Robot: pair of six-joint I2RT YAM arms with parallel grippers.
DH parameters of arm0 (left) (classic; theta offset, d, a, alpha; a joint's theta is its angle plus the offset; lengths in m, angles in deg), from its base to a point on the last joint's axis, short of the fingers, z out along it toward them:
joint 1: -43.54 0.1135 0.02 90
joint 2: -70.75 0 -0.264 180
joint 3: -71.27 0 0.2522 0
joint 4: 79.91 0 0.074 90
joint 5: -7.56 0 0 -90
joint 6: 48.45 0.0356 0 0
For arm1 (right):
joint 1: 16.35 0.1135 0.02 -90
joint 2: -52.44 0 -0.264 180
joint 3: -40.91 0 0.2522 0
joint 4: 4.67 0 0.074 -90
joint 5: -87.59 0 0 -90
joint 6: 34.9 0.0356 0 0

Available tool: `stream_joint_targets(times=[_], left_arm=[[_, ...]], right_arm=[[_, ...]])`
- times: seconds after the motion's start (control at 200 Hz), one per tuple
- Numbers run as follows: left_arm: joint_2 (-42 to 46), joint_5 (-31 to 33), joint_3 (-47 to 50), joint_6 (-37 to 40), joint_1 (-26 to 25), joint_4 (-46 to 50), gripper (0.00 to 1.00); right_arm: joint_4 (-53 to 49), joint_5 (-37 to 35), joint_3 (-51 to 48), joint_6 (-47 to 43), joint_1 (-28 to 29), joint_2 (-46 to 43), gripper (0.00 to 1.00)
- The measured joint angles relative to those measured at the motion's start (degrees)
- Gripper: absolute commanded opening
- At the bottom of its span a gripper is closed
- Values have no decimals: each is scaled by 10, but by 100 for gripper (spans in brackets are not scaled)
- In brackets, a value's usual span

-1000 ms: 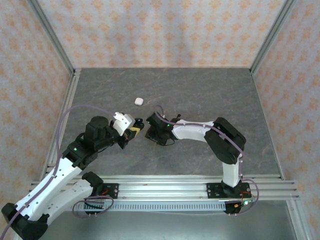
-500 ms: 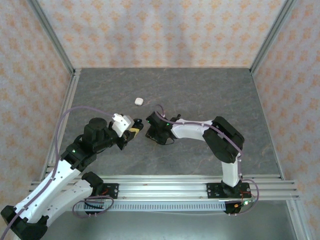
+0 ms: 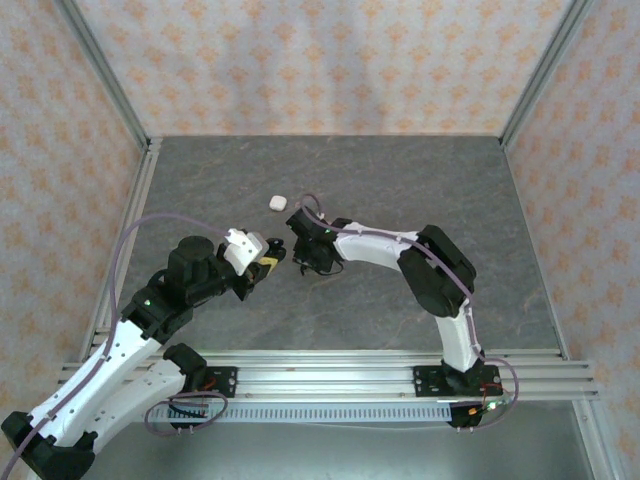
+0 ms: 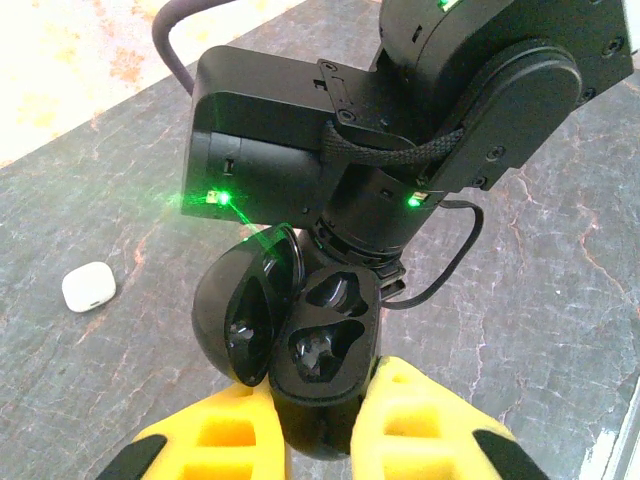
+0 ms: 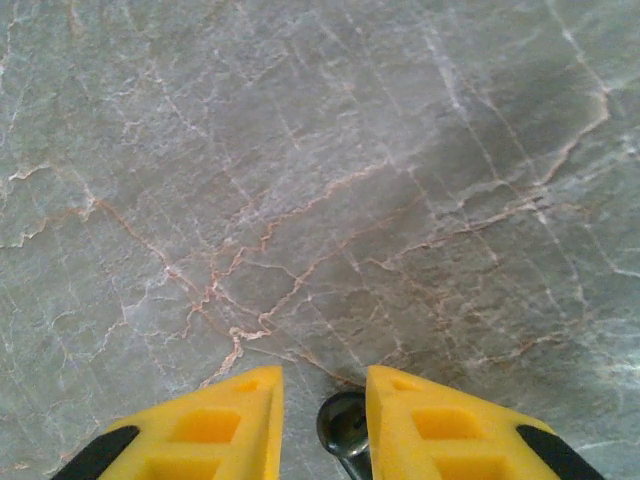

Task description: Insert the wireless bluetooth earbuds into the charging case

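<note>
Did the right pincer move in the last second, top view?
Yes. In the top view the right pincer has shifted up-frame and slightly left, closer to the white case, which stayed put.

I saw the table [image 3: 400, 180] as a grey slab with a marble pattern, running from an aluminium rail [image 3: 330, 375] at the near edge back to the far wall. One white case [image 3: 278, 202] lay directly on it, closed and flat, left of centre in the far half and well apart from the rail. Through the left wrist camera the case [image 4: 88, 287] sat low on the stone, with grey surface all around it. The right wrist camera looked down on the table [image 5: 320, 180], where pale and rust-coloured veins crossed the grey.
</note>
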Motion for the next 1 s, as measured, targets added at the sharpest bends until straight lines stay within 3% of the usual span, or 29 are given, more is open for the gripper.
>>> stream_joint_targets(times=[0.605, 1.001], left_arm=[[0, 9, 0, 10, 0, 6, 0], [9, 9, 0, 10, 0, 12, 0]], right_arm=[[-126, -2, 115, -87, 23, 49, 32], [-176, -20, 132, -111, 24, 61, 34]])
